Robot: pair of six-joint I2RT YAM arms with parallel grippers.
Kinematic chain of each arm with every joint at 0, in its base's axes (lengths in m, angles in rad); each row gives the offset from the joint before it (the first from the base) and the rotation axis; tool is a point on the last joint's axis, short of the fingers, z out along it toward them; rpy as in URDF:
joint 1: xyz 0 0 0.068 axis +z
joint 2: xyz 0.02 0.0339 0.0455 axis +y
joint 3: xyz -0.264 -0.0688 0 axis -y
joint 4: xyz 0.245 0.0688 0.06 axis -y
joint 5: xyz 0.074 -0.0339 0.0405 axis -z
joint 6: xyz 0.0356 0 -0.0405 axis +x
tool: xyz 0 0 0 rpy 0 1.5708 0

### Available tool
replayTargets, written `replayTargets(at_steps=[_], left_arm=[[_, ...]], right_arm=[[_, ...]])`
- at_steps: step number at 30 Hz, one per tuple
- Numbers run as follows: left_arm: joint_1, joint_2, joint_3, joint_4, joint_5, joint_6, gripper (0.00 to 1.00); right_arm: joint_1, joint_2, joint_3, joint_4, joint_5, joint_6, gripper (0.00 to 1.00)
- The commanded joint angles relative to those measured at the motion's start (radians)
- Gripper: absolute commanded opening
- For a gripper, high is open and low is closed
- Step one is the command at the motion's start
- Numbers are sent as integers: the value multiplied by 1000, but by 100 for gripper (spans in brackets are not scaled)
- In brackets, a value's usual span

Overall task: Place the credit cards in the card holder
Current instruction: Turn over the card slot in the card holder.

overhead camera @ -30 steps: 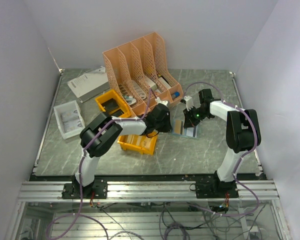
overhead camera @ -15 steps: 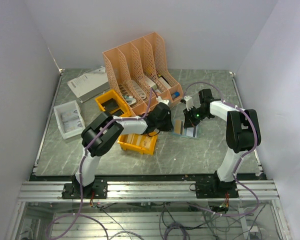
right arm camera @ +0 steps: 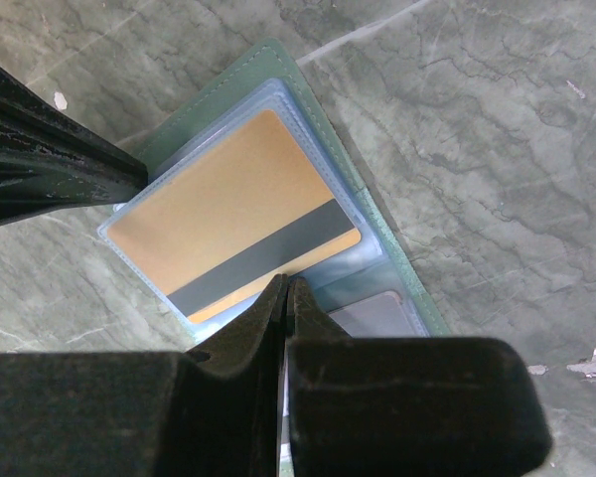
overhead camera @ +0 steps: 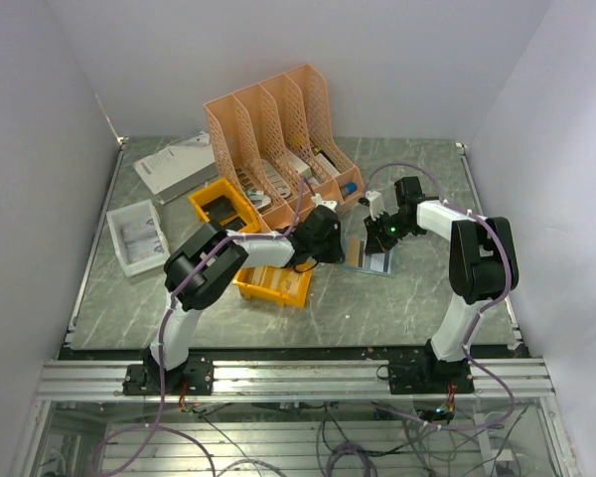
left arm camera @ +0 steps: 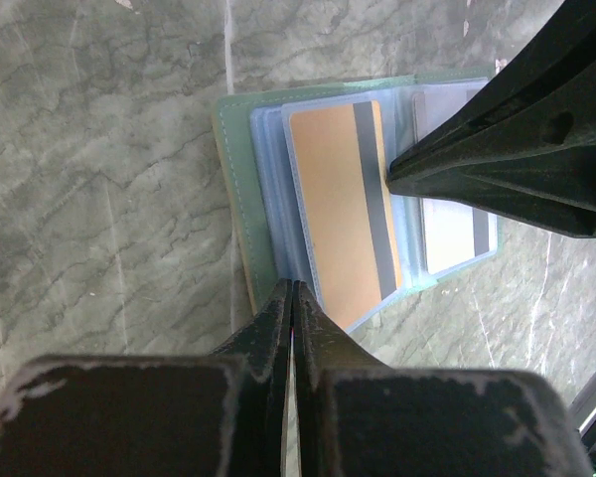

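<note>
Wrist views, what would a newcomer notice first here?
The tan-brown card with its dark stripe, lying on the open card holder mid-table. Both shut claws, left claw and right claw, point their tips at its edges. Behind stands a peach file rack.

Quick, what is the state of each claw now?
Left claw: closed, tip at the card holder edge; grip cannot be told.
Right claw: closed, tip at the tan card edge.
</note>
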Motion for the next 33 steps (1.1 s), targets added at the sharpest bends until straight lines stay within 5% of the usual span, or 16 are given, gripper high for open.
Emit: replayTargets(at_steps=[1,33], left_arm=[[-14,12,36,4,28,25,7],[-53,-3,162,-226,-120,127,7]], right_arm=[[0,24,6,5,51,-10,0],[-2,-11,7,6,29,-8,11]])
